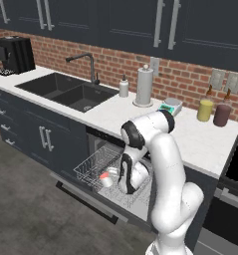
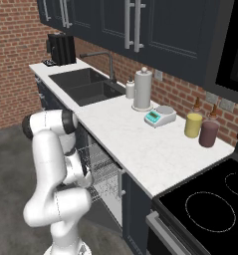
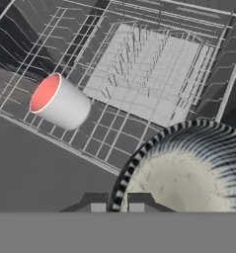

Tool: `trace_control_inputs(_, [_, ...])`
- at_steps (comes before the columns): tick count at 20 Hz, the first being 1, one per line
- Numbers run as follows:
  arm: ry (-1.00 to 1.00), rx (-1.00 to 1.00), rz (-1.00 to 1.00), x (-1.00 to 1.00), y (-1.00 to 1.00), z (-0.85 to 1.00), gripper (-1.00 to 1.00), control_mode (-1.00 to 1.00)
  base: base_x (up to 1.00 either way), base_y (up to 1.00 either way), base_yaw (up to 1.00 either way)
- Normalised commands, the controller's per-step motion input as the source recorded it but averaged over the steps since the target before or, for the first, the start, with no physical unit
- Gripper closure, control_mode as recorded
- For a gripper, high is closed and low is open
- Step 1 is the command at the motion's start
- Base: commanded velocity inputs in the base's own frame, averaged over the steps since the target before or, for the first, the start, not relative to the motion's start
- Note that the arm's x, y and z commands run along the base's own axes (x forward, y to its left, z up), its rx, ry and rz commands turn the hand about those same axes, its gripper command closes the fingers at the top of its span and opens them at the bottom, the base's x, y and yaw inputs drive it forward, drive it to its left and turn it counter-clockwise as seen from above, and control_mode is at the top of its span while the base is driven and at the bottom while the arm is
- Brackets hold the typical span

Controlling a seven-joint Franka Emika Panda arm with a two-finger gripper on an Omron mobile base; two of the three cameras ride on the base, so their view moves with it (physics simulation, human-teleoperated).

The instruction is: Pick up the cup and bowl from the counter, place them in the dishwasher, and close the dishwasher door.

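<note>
Cup point(image 3: 60, 101) stands in rack point(image 3: 154, 74) — centre tines bare.

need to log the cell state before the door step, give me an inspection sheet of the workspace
surface: white counter, neither cup nor bowl on it
cup: cup stands upright in the dishwasher rack
bowl: bowl over the rack, its rim between the fingers of the hand
dishwasher door: dishwasher door dropped open
clutter: paper towel roll, soap bottle, scale, yellow canister, maroon canister
hand: shut on the bowl rim
cables: nothing seen
surroundings: sink, coffee machine, stove
</note>
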Motion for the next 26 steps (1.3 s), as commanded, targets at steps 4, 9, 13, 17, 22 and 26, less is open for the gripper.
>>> trace_control_inputs(4, [0.00,0.00,0.00,0.41,0.00,-0.28,1.00,-1.00,0.00,0.00,0.00])
trace_control_inputs(9, [0.00,0.00,0.00,0.48,-0.06,-0.13,1.00,-1.00,0.00,0.00,0.00])
trace_control_inputs(13, [0.00,0.01,0.00,0.55,-0.22,0.00,1.00,-1.00,0.00,0.00,0.00])
trace_control_inputs(17, [0.00,0.01,0.00,0.53,-0.25,0.00,1.00,-1.00,0.00,0.00,0.00])
trace_control_inputs(22, [0.00,0.00,0.00,0.38,-0.06,-0.13,1.00,-1.00,0.00,0.00,0.00])
trace_control_inputs(26, [0.00,0.00,0.00,0.26,0.00,-0.24,1.00,-1.00,0.00,0.00,0.00])
